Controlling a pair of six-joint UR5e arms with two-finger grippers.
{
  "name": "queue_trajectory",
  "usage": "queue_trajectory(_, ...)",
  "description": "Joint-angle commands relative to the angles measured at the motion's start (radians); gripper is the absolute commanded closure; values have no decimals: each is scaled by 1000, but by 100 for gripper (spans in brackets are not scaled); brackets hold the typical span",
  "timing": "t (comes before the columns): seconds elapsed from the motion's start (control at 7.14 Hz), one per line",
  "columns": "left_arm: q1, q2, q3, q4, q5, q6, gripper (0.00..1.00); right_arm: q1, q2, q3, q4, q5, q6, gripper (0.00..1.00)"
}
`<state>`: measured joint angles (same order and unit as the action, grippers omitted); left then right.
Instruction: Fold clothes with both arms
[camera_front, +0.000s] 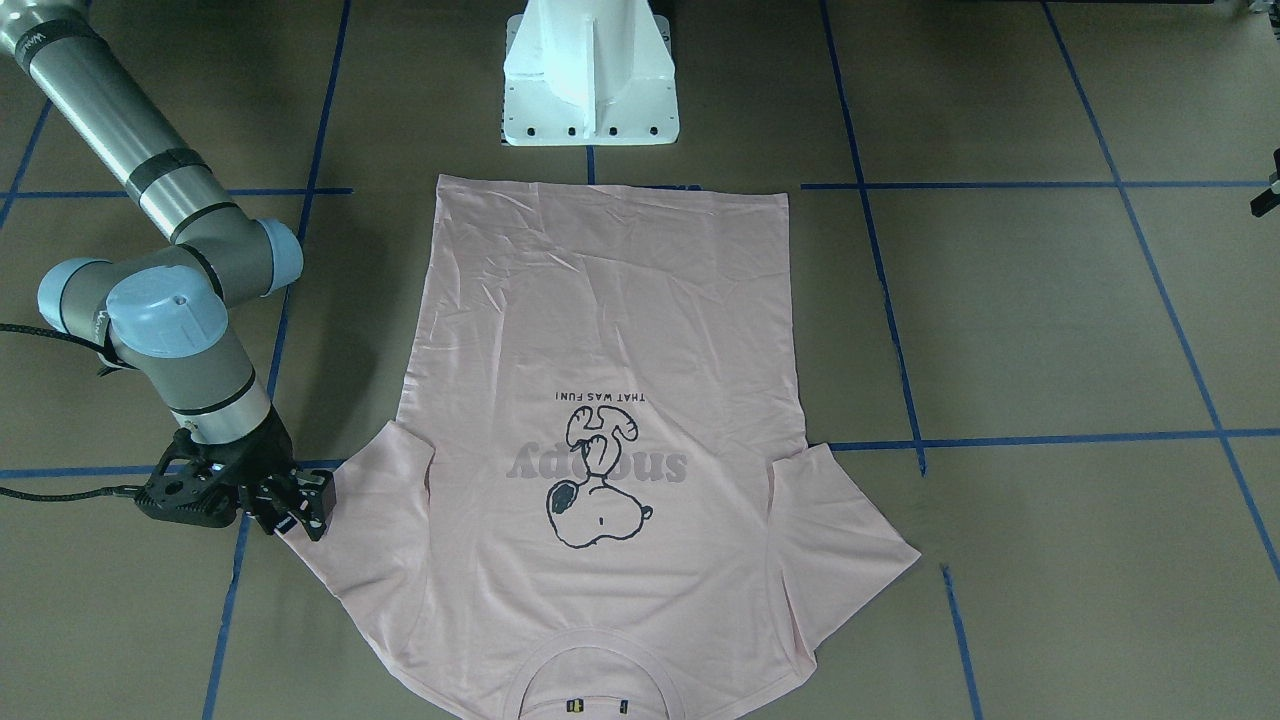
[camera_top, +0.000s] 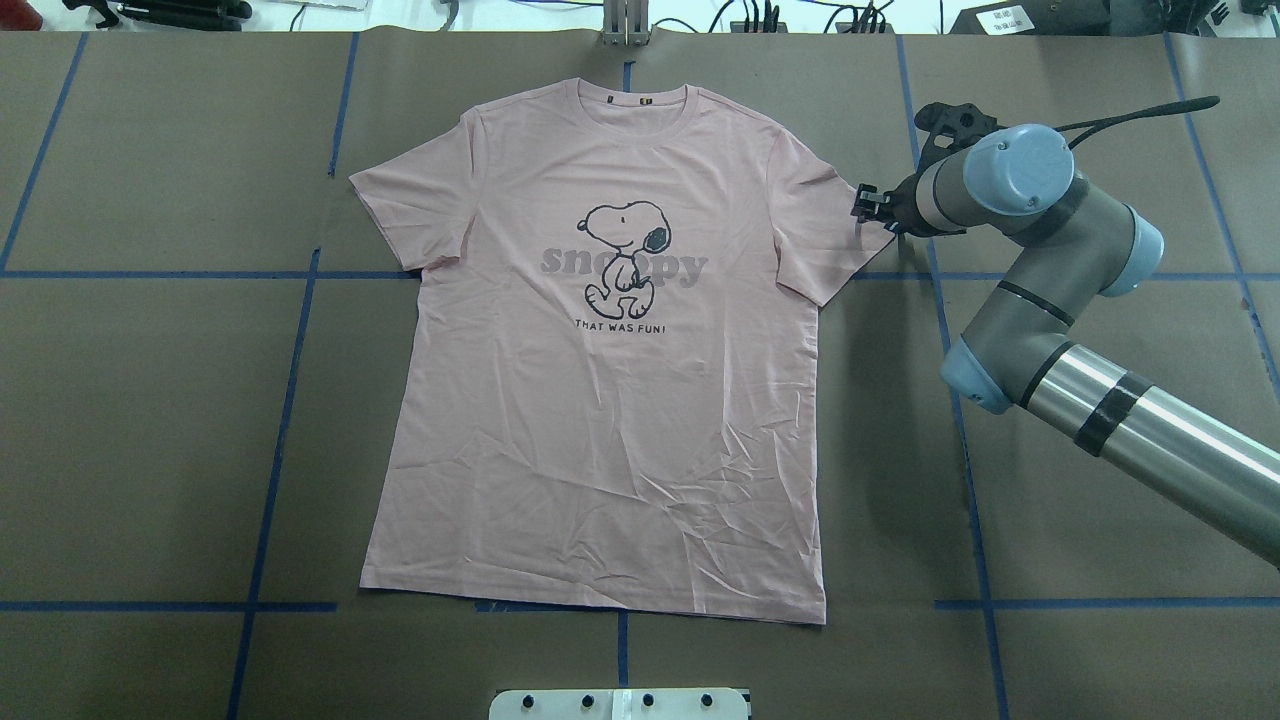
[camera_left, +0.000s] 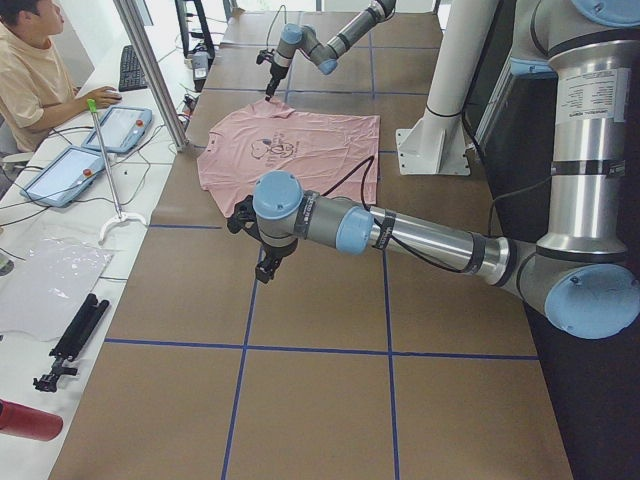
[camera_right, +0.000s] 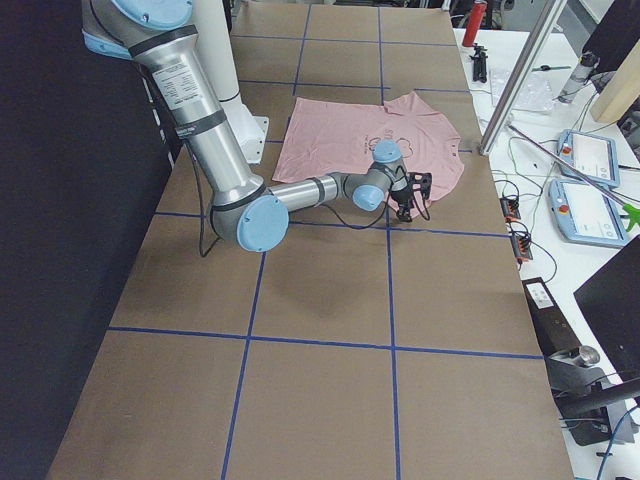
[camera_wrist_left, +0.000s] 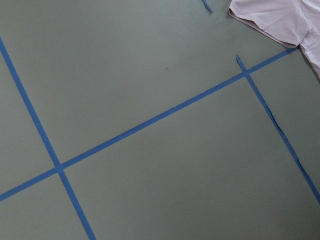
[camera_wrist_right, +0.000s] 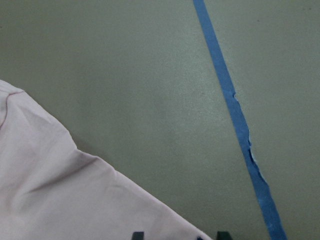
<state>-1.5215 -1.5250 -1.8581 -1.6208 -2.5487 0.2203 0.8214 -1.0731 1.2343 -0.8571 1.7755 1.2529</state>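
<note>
On the bench (camera_top: 150, 450), centred before the robot: one T-shirt (camera_top: 600, 430), pale pink, lying flat, print up. Collar at the far edge, bottom hem toward the robot. Both sleeves spread; light creasing across the lower body.

Right gripper (camera_top: 866, 206): low at the outer hem of the right-hand sleeve (camera_top: 825, 225). Its wrist view shows the fingertips (camera_wrist_right: 137, 235) set apart with the sleeve corner between them; the jaws are not closed on the cloth.

Left gripper (camera_left: 262, 262): above bare bench, well apart from the other sleeve (camera_wrist_left: 272, 20). Whether its jaws are parted or closed cannot be told.

Handling, as judged: thin knit, light, limp, no stiffness. Likely to drape, drag and wrinkle readily. Best pinched at sleeve hems or shoulder seams, both sides together, and carried low so the fold lies even.
</note>
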Motion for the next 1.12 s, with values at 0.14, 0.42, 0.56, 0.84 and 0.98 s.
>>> queue_trajectory(0.14, 1, 6, -1, -1, -18, -32, 0, -1, -4, 16, -3, 18, -33, 100)
queue_trajectory(0.42, 1, 6, -1, -2, -18, -45, 0, -8, 8, 37, -5, -17, -46, 100)
queue_trajectory(0.56, 1, 6, -1, -2, -18, -47, 0, -16, 51, 45, -38, -25, -40, 100)
queue_trajectory(0.84, 1, 6, -3, -2, -19, -53, 0, -51, 168, 44, -191, -66, -27, 100)
queue_trajectory(0.98, 1, 6, -4, -4, -19, -53, 0, -59, 200, 33, -197, -74, -12, 100)
